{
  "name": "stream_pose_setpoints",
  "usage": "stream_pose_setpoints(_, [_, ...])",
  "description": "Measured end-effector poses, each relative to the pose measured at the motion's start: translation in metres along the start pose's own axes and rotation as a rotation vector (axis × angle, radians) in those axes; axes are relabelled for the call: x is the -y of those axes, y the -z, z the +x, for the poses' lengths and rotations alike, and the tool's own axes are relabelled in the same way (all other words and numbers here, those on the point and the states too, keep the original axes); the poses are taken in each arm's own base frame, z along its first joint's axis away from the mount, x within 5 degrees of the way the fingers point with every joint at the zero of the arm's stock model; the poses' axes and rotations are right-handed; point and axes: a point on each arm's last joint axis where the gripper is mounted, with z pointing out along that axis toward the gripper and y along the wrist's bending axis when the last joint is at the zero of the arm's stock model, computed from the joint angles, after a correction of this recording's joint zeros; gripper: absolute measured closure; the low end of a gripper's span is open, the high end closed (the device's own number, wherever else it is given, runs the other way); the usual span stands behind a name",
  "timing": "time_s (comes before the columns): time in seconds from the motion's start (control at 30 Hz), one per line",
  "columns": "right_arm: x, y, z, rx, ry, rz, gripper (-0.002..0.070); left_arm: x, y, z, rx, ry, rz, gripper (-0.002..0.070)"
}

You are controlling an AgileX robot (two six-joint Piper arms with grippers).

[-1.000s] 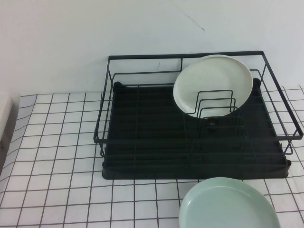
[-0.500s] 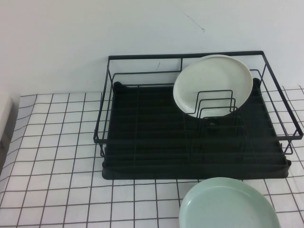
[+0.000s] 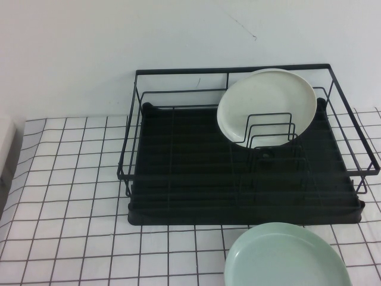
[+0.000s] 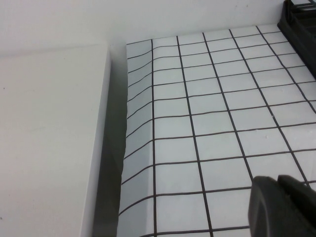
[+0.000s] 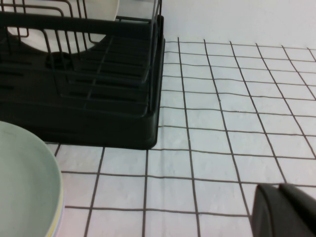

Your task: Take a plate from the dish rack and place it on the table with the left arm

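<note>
The pale mint-green plate [image 3: 286, 256] lies flat on the table [image 3: 71, 179] in front of the dish rack's right half; it also shows in the right wrist view [image 5: 24, 182]. The black dish rack [image 3: 178, 196] stands at the back and holds one cream-white plate [image 3: 268, 101] upright in its dividers. Neither arm shows in the high view. My left gripper [image 4: 276, 180] is shut and empty, low over the cloth far left of the rack, whose corner [image 4: 301, 19] just shows. My right gripper [image 5: 279, 186] is shut and empty, over the cloth right of the rack [image 5: 98, 118].
A white block [image 4: 49, 138] borders the table's left edge, also visible in the high view [image 3: 5, 149]. A thin yellow rim [image 5: 58, 217] shows under the mint plate's edge. A white wall stands behind the rack.
</note>
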Motion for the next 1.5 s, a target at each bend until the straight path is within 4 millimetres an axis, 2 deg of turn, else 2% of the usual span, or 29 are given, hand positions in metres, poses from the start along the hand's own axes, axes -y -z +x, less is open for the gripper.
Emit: stream_pose_setpoints(1.5, [0.0,0.0,0.0,0.0,0.0,0.0,0.0678,0.0007,0.0,0.0001,-0.002,0.008,0.009,0.0678])
